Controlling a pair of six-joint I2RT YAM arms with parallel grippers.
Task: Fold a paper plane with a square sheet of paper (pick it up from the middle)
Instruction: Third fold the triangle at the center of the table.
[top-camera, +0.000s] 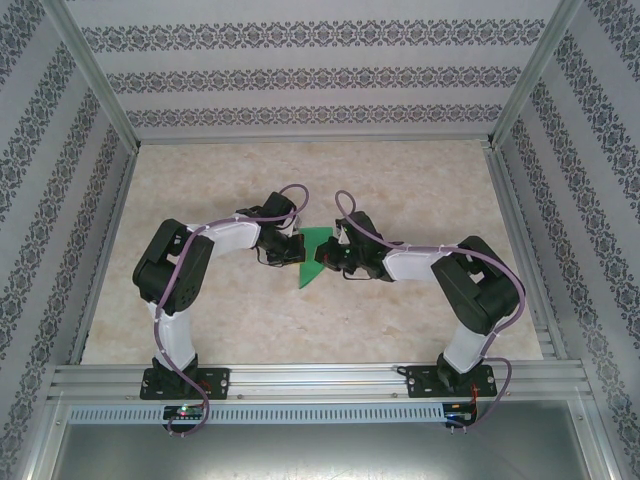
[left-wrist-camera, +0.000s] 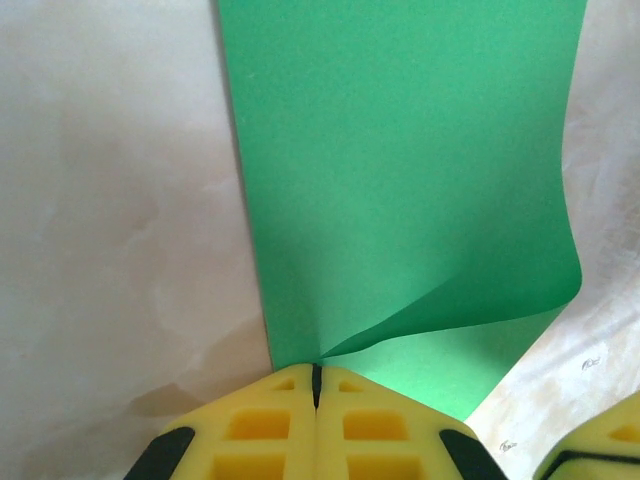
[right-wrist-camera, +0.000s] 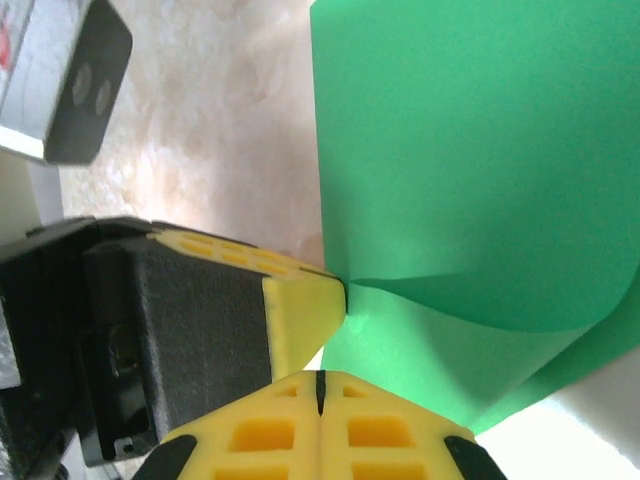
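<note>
Bright green square sheet of paper (top-camera: 312, 255) lay curled over at the middle of the beige marbled tabletop (top-camera: 200, 320), left gripper (left-wrist-camera: 316, 375) clenched on its fold, right gripper (right-wrist-camera: 318, 380) clamped shut beside it, mid-fold apparently; flattening a crease seemed next.

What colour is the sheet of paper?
The sheet of paper is plain bright green; the left wrist view shows it best.
</note>
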